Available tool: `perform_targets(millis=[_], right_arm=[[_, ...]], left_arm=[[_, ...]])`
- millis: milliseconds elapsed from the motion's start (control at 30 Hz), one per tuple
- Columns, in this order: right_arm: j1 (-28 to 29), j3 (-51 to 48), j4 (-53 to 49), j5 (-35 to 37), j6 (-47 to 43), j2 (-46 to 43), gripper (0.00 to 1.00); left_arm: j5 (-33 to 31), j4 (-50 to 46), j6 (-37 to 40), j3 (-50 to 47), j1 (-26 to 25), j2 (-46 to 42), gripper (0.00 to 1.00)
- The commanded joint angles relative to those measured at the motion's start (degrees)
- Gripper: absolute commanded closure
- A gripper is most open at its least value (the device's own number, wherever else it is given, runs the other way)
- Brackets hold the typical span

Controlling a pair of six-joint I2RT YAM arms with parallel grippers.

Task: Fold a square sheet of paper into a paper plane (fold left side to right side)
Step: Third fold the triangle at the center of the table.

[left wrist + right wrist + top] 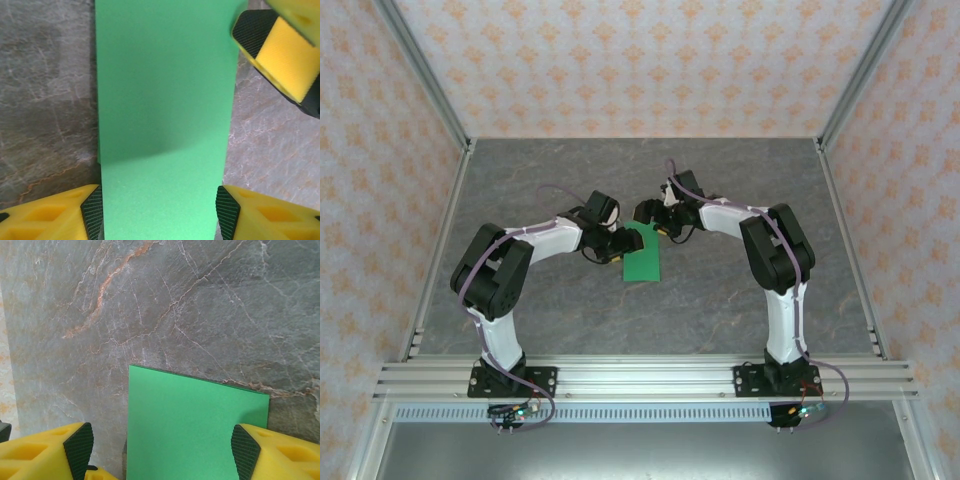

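At the near edge of the table (520,310) the two arms rise from a metal rail (650,378) and bend inward to meet at mid-table. There the sheet of paper (643,257) lies flat on the stone-patterned top as a narrow green rectangle, longer than it is wide. Judging by that shape, it has probably been doubled over once.

The left gripper (611,246) sits at the paper's left side. In its wrist view its fingers (92,212) stand apart with one black pad at each long edge of the strip, straddling it rather than pinching it. I cannot tell whether the pads touch the paper.

Just beyond, the right gripper (653,222) hangs over the far right end. Its jaws are also apart, with the paper's end lying between the fingers (80,447) and nothing clamped.

The sheet looks thin, light and limp, and smooth enough to slide on the table. It will likely buckle if pushed from an edge and crease wherever it is pinched. A sound hold would be at a free corner or edge, lifted a little, with the other gripper pressing down near the fold line.

Behind the table stands the patterned wall (640,60).
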Motion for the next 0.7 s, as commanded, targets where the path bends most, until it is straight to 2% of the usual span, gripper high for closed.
perform_targets(millis=[0,200,467,567,667], right_arm=[[0.2,0.7,-3.0,1.7,-1.3,1.1,0.23],[0.2,0.6,-3.0,1.7,-1.7,1.0,0.24],[0.2,0.5,-2.5,2.3,-3.7,-0.1,0.23],[0.2,-1.3,-0.2,3.9,-5.2,-3.6,0.23],[0.2,-4.5,2.0,6.9,-7.7,-9.0,0.20]], left_arm=[[1.5,1.3,-1.1,-0.7,0.1,1.0,0.38],[-0.3,-0.3,-0.6,-0.5,0.1,0.5,0.49],[-1.7,-2.0,-0.2,-0.6,0.1,0.1,0.81],[-1.3,-1.7,-0.9,-0.8,0.1,-0.2,0.91],[-1.0,-1.6,-1.9,-1.3,0.1,-0.8,0.95]])
